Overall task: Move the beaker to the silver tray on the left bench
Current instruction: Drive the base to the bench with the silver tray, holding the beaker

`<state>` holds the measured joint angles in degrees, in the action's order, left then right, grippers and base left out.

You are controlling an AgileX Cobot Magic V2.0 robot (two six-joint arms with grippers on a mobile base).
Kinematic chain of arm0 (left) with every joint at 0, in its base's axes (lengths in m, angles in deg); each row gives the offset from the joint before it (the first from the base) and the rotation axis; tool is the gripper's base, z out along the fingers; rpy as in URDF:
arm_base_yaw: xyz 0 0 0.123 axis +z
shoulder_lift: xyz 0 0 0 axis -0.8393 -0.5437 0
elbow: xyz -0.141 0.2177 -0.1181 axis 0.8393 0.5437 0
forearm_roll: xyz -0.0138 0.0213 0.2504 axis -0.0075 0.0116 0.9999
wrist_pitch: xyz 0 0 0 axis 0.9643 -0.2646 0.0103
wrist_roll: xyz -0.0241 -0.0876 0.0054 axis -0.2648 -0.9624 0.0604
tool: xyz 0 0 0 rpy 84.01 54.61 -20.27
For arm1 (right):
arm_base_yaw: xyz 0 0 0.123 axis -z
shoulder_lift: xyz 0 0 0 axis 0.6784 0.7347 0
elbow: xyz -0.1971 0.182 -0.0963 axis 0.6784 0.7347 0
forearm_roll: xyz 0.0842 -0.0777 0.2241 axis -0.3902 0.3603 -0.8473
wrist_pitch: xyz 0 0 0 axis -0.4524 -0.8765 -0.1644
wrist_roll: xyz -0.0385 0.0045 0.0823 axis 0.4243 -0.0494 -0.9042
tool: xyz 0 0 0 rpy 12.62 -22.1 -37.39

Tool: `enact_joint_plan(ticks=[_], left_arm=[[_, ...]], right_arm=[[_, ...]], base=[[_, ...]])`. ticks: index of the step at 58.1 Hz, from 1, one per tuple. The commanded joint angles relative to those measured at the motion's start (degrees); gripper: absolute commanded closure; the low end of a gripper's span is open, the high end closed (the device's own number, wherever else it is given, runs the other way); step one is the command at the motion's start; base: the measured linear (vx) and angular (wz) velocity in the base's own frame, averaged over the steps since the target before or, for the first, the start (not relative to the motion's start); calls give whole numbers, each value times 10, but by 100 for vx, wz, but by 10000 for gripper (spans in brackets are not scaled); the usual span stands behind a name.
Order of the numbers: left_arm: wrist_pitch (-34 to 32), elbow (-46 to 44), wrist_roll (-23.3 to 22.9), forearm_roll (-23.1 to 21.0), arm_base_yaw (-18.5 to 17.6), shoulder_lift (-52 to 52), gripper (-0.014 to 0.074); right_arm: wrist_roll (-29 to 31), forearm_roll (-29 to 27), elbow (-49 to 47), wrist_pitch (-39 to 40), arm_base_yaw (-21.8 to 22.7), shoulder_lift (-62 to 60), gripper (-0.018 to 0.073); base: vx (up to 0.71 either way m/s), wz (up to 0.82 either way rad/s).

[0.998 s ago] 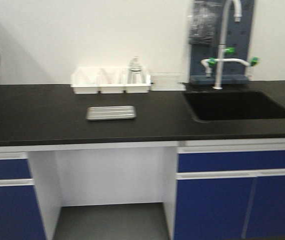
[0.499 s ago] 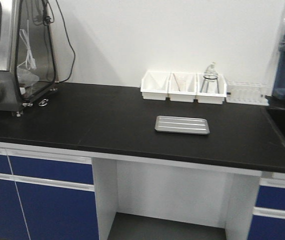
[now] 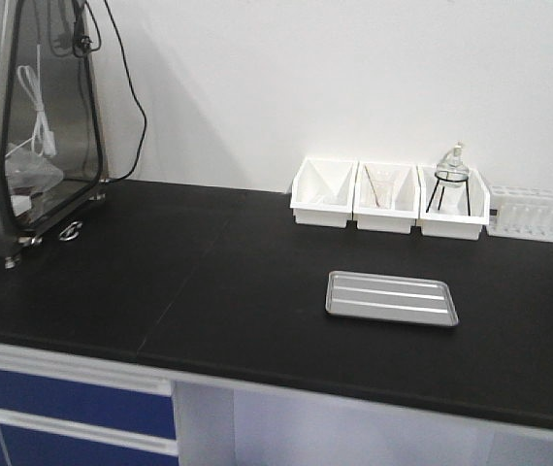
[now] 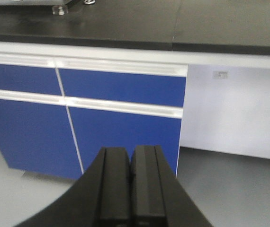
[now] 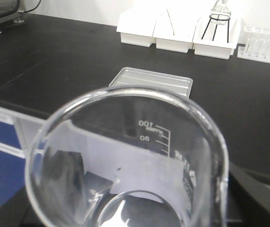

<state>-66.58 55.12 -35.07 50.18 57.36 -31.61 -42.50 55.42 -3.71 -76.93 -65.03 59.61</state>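
Carrying a clear beaker (image 5: 128,161) in its right hand (image 5: 135,208), whose dark fingers show at both sides of the glass and pinch it, the robot faces the bench (image 3: 209,272). The beaker is off the surface and, by the look of the wrist view, short of the front edge, w/ the tray (image 3: 391,298) straight ahead. It is held mouth-up, prob. so it can go down flat on its base. The left hand (image 4: 130,189) hangs low before the blue drawers (image 4: 121,90), fingers pressed together on nothing, apparently parked out of the way. The tray lies alone around the middle of the bench's depth, well apart from the white bins (image 3: 356,194) at the back, which leaves room to come in from above. One bin holds a flask (image 3: 451,175) on a tripod; a tube rack (image 3: 536,214) sits just beside it, and a steel cabinet (image 3: 24,126) stands at the far left. The worktop is matte black and flat, w/ a seam across it. The tray is ribbed w/ a low rim, so the glass may rock. White wall (image 3: 354,78), grey floor (image 4: 229,189).
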Motion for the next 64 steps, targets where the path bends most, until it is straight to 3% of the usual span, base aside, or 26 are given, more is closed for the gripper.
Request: enact_joint_plan(ticks=[1, 64], left_arm=[[-44, 16, -1, -1, -4, 9, 595], [-44, 16, -1, -1, -4, 9, 595]], right_arm=[[5, 15, -18, 36, 0, 0, 566], [5, 15, -18, 36, 0, 0, 566]], base=[[45, -6], [37, -19]])
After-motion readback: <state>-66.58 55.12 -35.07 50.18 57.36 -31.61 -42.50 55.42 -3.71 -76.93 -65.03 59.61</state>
